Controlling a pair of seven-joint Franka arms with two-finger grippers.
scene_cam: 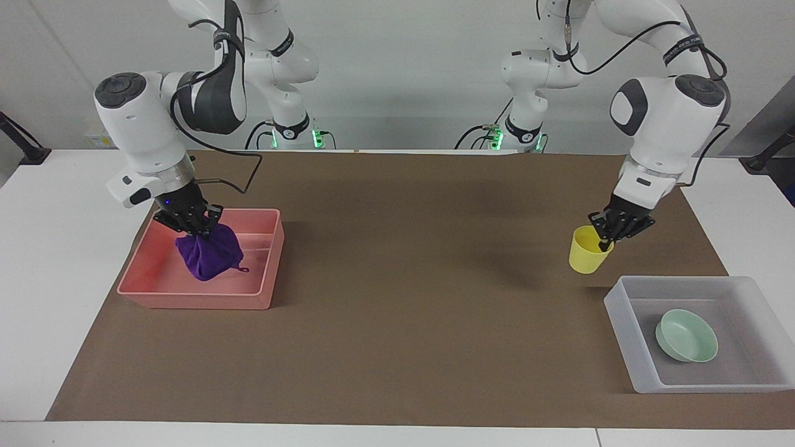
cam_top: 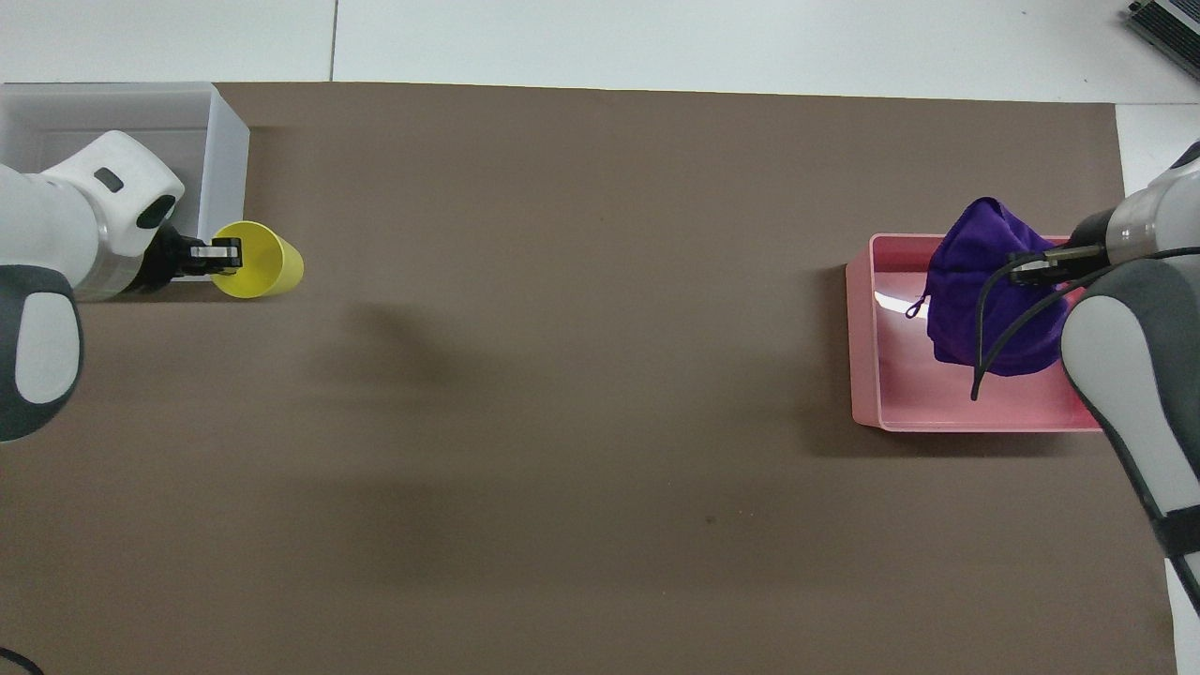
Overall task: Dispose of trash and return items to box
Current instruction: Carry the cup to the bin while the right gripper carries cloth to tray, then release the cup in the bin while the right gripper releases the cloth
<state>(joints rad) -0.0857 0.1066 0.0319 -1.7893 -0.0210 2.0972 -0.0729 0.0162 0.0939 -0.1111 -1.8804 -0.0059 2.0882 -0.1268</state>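
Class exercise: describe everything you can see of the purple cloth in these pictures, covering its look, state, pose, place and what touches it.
The deep purple soft fabric cloth is gathered into a rounded, wrinkled bundle, pinched at its top by the right gripper, whose fingers are shut on it. It hangs over the inside of the pink rectangular plastic tray, at the right arm's end of the table. A short purple loop or cord sticks out at its side. Whether its underside touches the tray's floor cannot be told.
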